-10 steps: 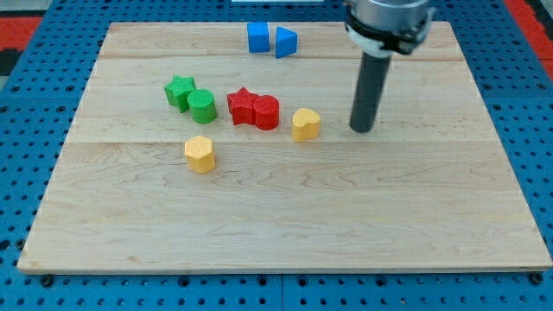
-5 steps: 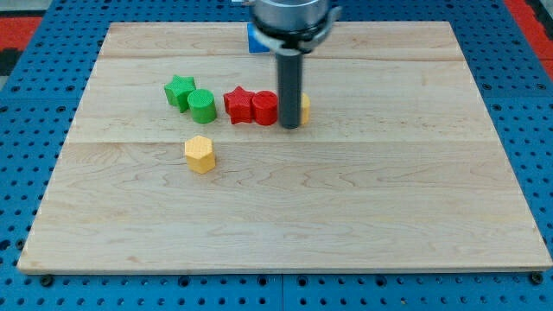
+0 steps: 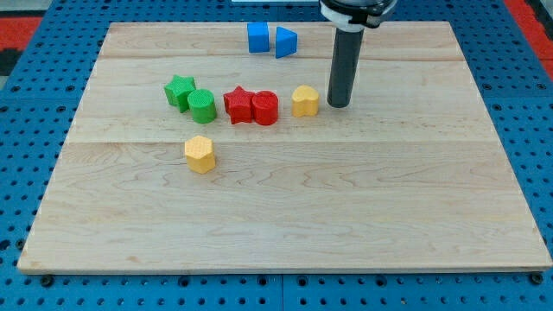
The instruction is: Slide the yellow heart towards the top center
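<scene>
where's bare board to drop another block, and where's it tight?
Free: the whole stretch below the yellow hexagon to the view's bottom edge, and the view's right of my tip. Tight: the middle row, green star through yellow heart, and the blue pair up top.

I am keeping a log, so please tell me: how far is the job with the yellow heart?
Little looks done: the yellow heart sits mid-board beside the red blocks. In hand: my tip stands just to its right. Left: sliding it up to the top center, near the blue blocks.
</scene>
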{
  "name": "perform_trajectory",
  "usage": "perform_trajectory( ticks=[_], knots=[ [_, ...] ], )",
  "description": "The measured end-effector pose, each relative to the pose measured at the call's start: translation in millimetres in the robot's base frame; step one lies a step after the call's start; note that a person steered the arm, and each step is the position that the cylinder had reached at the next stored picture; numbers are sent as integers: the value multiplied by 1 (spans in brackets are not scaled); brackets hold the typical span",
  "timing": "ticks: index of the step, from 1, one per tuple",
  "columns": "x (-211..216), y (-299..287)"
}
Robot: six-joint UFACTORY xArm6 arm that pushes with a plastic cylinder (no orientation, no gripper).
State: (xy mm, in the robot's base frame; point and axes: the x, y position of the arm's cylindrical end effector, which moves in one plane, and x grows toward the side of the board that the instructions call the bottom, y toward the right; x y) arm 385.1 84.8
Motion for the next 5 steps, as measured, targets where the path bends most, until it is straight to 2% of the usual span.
perform_trajectory(
  ticks=[1, 2, 4, 5],
  knots=[
    [19, -9],
    [-11, -63],
    [-136, -132],
    [-129, -127]
  ],
)
